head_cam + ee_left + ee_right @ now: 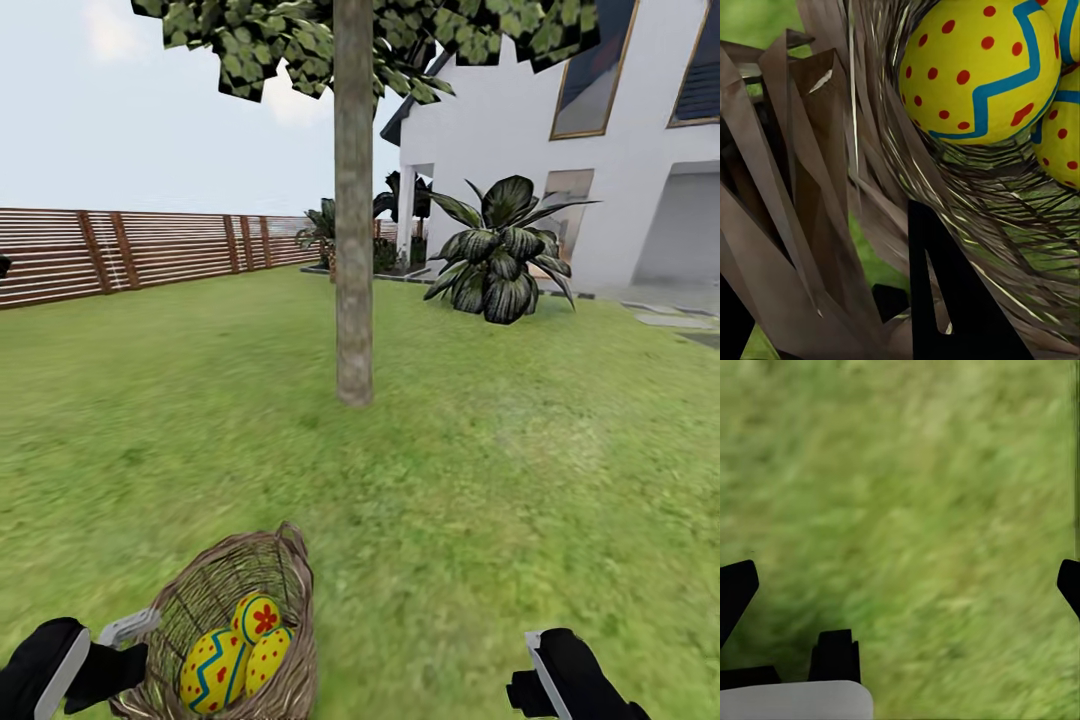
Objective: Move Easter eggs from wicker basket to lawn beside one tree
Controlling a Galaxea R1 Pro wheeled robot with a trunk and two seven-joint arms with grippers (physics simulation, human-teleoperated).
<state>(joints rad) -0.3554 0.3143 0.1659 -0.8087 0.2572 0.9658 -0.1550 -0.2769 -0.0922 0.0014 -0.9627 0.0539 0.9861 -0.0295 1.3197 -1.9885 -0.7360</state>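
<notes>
Eggs' (979, 71) blue zigzags beside wicker (832, 187).

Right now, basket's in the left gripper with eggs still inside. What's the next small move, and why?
Probably carry the brown wicker basket forward toward the grey-brown tree trunk. All three yellow painted eggs still sit inside it, the left gripper appears shut on its woven wall, and the trunk stands well ahead across open green lawn. The right gripper is open over grass, free to pick eggs afterwards.

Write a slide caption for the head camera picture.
Three painted eggs sit in a wicker basket held above the lawn, near a tree.
</notes>
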